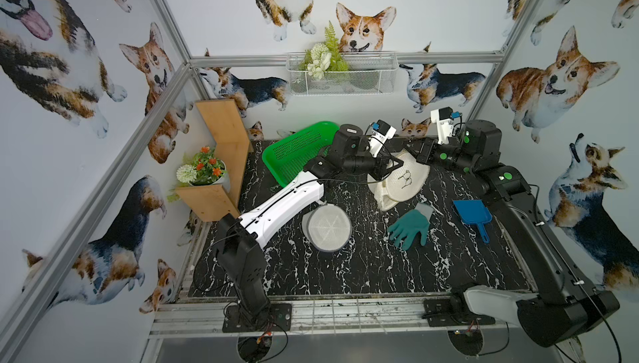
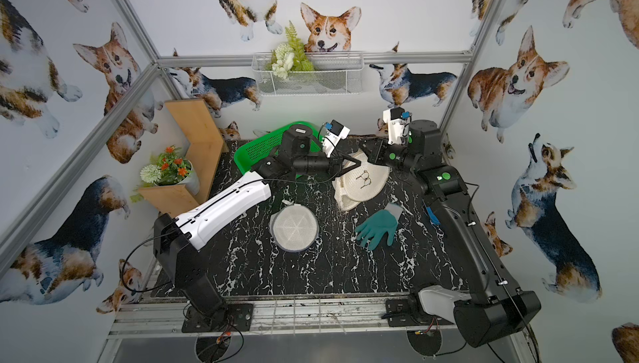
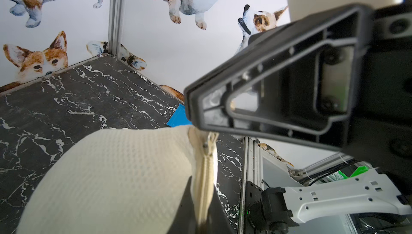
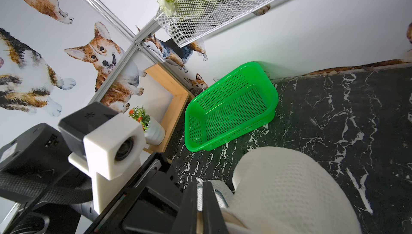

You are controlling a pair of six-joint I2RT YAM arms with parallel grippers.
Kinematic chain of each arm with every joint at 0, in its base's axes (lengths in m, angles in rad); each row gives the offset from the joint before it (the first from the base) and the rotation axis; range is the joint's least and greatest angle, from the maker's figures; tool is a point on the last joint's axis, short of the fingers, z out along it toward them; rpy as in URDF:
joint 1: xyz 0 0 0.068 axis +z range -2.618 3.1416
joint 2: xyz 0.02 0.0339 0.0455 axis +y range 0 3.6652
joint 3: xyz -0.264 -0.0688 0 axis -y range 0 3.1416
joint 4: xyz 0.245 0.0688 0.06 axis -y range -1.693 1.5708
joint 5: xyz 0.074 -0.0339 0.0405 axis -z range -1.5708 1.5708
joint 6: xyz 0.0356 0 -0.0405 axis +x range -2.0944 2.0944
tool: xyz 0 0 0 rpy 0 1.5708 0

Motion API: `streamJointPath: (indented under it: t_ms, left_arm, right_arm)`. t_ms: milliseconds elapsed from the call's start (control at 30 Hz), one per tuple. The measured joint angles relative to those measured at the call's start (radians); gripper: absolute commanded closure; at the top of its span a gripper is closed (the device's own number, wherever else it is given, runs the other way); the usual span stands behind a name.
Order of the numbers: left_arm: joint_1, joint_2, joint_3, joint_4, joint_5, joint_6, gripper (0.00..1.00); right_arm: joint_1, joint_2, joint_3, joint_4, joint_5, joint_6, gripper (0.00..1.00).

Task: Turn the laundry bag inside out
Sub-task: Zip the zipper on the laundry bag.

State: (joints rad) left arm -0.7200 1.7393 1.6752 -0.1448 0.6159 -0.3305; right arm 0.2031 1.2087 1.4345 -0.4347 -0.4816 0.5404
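Observation:
The laundry bag (image 1: 399,181) (image 2: 363,181) is a cream mesh pouch, bunched up and lifted at the back middle of the black marble table (image 1: 345,275). My left gripper (image 1: 392,167) (image 2: 351,166) comes at it from the left. In the left wrist view this gripper (image 3: 204,190) is shut on the bag's zipper edge (image 3: 206,166). From the right, my right gripper (image 1: 416,152) (image 2: 368,150) reaches the bag's upper rim. In the right wrist view it (image 4: 201,199) is shut on a fold of the bag (image 4: 289,188). The two grippers are close together.
A green basket (image 1: 297,152) leans at the back left, behind the left arm. A round flat mesh pouch with a grey rim (image 1: 326,228), a teal glove (image 1: 409,228) and a blue dustpan (image 1: 472,212) lie on the table. A wooden shelf with a flower pot (image 1: 207,171) stands left.

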Motion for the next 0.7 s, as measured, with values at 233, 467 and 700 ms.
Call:
streamJointPath:
  t_ms: [233,467,700]
  left_arm:
    - [0.0,-0.047,-0.055,0.048,-0.018,0.0,1.0]
    - [0.0,-0.138,-0.189,0.191,-0.083,-0.02,1.0]
    - [-0.005,-0.115,-0.178,0.188,-0.134,-0.017,0.45]
  right_arm:
    - [-0.094,-0.029,-0.008,-0.049,0.112,0.002,1.0]
    - [-0.191,-0.083,-0.096,-0.074,0.137,0.035,1.0]
    - [-0.197,-0.1,-0.096,-0.043,0.102,0.063,1.0]
